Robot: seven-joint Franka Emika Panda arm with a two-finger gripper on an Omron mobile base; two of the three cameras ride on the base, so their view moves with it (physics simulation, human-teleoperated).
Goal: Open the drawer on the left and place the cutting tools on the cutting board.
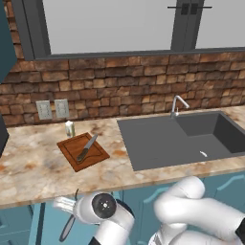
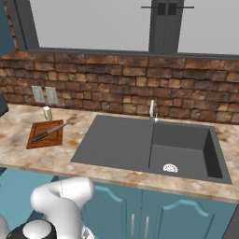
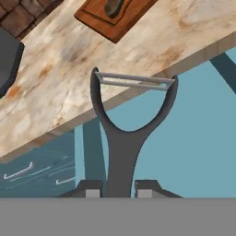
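A marbled bench (image 1: pixel 28 167) runs under a brick wall (image 1: pixel 119 81) with a window (image 1: pixel 110 24) above. On the bench lies the cutting board (image 1: pixel 72 153), turned at an angle, with the knife (image 1: pixel 87 148) resting on it, blade toward the wall. A small white-green carton (image 1: pixel 70 128) stands just beyond the board's far corner. Two outlets (image 1: pixel 52 109) sit on the wall behind it. To the right is a dark grey sink (image 1: pixel 143 143) with a silver faucet (image 1: pixel 178 104) at its back edge. Below the bench front, the white arm (image 1: pixel 191 210) bends left, and a dark slim tool (image 1: pixel 67 228) hangs by its end, before the teal cabinet fronts (image 1: pixel 52 220).
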